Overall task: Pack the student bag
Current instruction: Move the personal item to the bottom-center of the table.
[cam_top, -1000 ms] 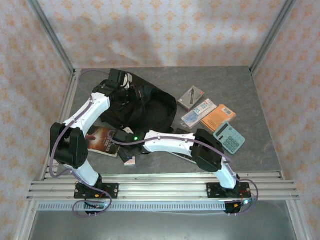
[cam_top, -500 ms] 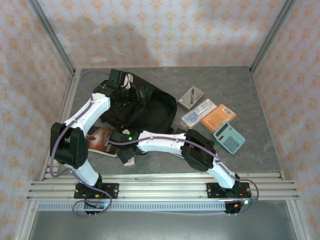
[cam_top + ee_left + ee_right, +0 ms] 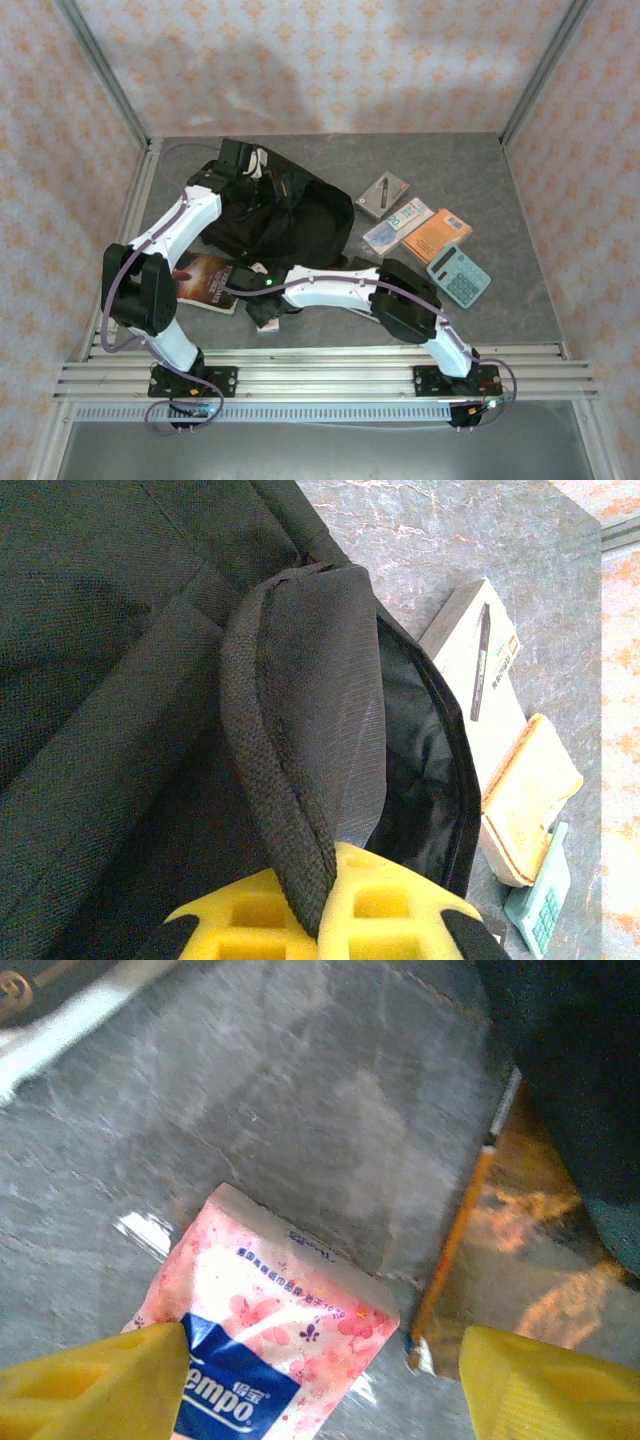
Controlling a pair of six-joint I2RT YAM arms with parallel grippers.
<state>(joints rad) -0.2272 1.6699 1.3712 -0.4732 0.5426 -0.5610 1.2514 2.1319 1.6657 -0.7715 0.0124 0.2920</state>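
Black student bag (image 3: 305, 220), pink floral tissue pack (image 3: 270, 1345), teal calculator (image 3: 459, 274), grey mottled table (image 3: 480, 170)
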